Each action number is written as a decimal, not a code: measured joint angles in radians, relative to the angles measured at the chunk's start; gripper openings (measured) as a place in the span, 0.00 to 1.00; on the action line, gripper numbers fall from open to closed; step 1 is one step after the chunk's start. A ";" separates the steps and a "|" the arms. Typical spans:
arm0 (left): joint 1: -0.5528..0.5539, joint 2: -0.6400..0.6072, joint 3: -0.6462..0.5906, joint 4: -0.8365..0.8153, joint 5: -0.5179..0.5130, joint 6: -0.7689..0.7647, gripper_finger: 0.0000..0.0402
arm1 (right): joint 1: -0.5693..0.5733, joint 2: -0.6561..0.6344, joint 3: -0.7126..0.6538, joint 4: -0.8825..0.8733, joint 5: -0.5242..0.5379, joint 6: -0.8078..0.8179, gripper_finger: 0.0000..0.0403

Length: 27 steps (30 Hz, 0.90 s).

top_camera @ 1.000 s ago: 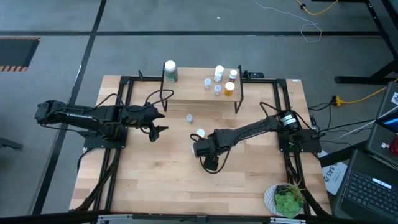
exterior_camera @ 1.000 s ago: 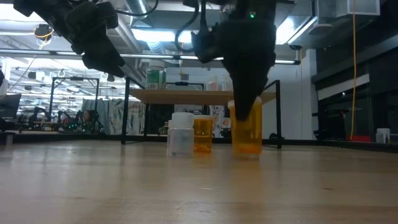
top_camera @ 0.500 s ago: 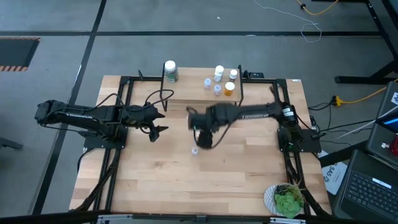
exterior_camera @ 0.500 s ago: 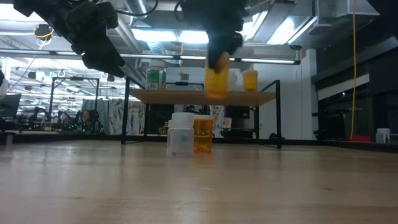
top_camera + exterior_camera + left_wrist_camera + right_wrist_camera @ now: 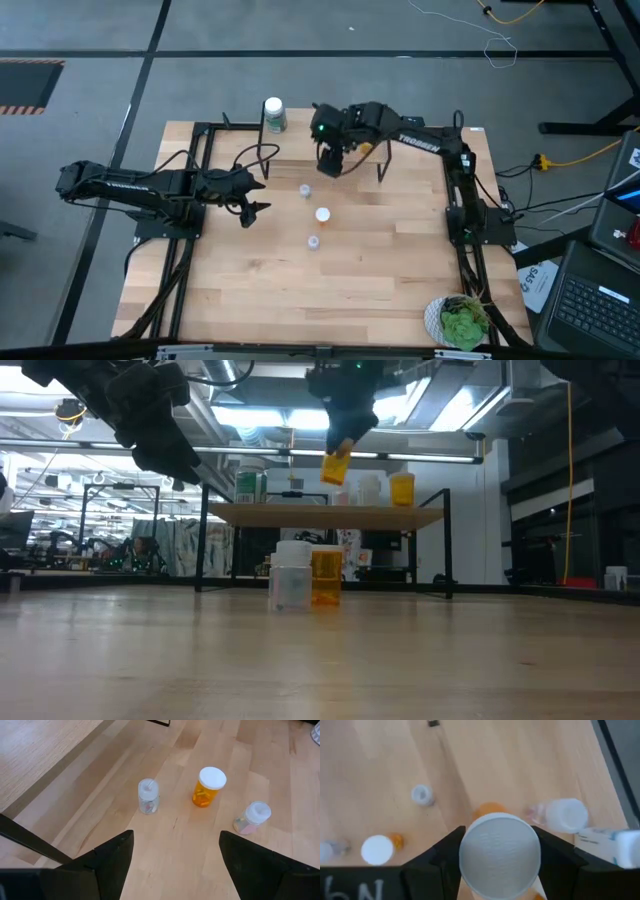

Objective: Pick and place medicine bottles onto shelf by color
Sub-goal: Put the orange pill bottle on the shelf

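High view: right hand (image 5: 330, 160) carries an orange bottle (image 5: 336, 465) above the shelf (image 5: 325, 515).
Its fingers clamp the round, translucent orange bottle, white ribbed cap (image 5: 499, 855) up; a second ago it sat low over the pale planked desk (image 5: 300, 290), half a second ago halfway up. Left hand (image 5: 255, 196) hangs spread wide, empty, unmoved. Three small bottles stand on the desk: one orange (image 5: 207, 786), two clear (image 5: 148, 796).

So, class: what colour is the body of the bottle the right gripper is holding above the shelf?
Orange; the bottle in the right gripper shows best in the low view.
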 joint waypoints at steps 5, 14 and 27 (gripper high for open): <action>0.000 0.000 0.000 0.000 0.000 0.000 0.72 | -0.063 0.010 -0.002 -0.005 -0.061 -0.019 0.50; 0.000 0.000 0.000 0.000 -0.001 0.000 0.72 | -0.121 0.008 -0.001 -0.007 -0.073 -0.028 0.50; 0.000 0.000 0.000 0.000 -0.001 -0.001 0.72 | -0.132 0.008 -0.001 -0.006 -0.145 -0.026 0.50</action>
